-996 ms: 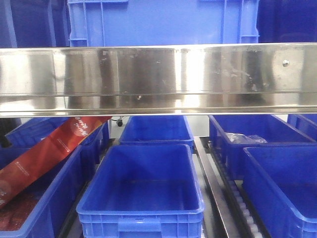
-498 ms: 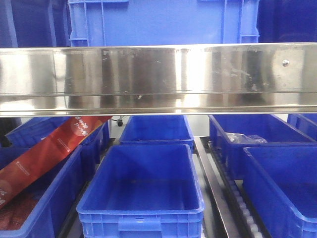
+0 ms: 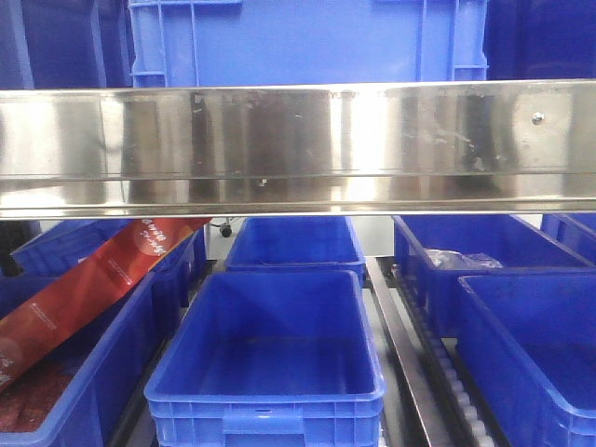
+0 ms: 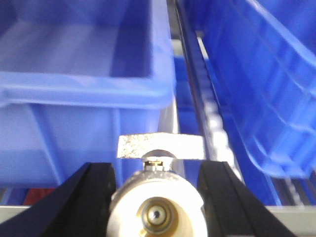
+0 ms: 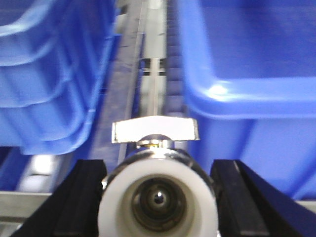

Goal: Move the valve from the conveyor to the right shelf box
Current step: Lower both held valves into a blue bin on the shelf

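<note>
In the left wrist view my left gripper (image 4: 158, 174) is shut on a metal valve (image 4: 157, 210) with a cream end cap and a flat silver handle (image 4: 160, 146) on top; its black fingers (image 4: 96, 192) flank the body. It hangs before a blue shelf box (image 4: 84, 89). In the right wrist view my right gripper (image 5: 159, 172) is shut on a second valve (image 5: 158, 200) with a white end cap and a silver handle (image 5: 155, 131), beside a blue box (image 5: 247, 98) on its right. The conveyor is out of view. Neither gripper shows in the front view.
A shiny steel shelf rail (image 3: 298, 149) crosses the front view. Below it stand blue boxes: an empty middle one (image 3: 270, 372), one at the right (image 3: 531, 345), and a left one holding a red package (image 3: 93, 279). Roller tracks (image 3: 438, 372) run between them.
</note>
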### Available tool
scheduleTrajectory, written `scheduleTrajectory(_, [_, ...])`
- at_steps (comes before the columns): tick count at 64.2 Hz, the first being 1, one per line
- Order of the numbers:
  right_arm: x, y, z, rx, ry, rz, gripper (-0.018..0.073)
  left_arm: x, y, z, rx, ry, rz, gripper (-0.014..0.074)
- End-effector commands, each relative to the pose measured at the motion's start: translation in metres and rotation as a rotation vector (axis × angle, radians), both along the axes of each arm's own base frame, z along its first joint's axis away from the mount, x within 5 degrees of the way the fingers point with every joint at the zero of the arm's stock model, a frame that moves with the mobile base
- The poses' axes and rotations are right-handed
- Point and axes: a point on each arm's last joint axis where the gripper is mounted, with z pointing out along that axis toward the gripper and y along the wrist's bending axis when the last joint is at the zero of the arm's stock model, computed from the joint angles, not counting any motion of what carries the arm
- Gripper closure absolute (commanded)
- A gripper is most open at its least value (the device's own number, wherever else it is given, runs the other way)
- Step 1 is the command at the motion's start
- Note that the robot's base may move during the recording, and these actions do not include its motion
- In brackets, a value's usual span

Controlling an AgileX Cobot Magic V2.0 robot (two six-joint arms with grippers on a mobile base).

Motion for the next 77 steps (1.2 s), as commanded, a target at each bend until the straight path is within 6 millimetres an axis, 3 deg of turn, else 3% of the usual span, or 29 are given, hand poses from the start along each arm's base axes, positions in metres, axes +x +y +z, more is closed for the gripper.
scheduleTrajectory(1, [-0.005,0.007,0.020,0.012,-0.112,0.033,0.0721,-0.006,-0.011,0.014,-0.013,-0.074,-0.059,0.0707])
scheduleTrajectory(17, [0.001,0.020,0.049,0.024,-0.199,0.095,0.0721,0.013,-0.058,0.033,-0.039,-0.083,-0.253,0.0707])
scheduleTrajectory(29, [0.023,0.034,0.079,0.040,-0.276,0.137,0.0721,0.051,-0.097,0.052,-0.060,-0.096,-0.336,0.0707])
scheduleTrajectory(45, [0.067,0.076,0.109,0.068,-0.336,0.254,0.0721,0.103,-0.136,0.076,-0.084,-0.158,-0.380,0.0707])
scheduleTrajectory(60, [0.121,0.117,0.092,0.077,-0.312,0.313,0.0721,0.153,-0.161,0.070,-0.101,-0.176,-0.382,0.0707])
scheduleTrajectory(77, [0.166,0.137,0.049,0.094,-0.196,0.321,0.0721,0.190,-0.180,0.030,-0.099,-0.095,-0.384,0.0707])
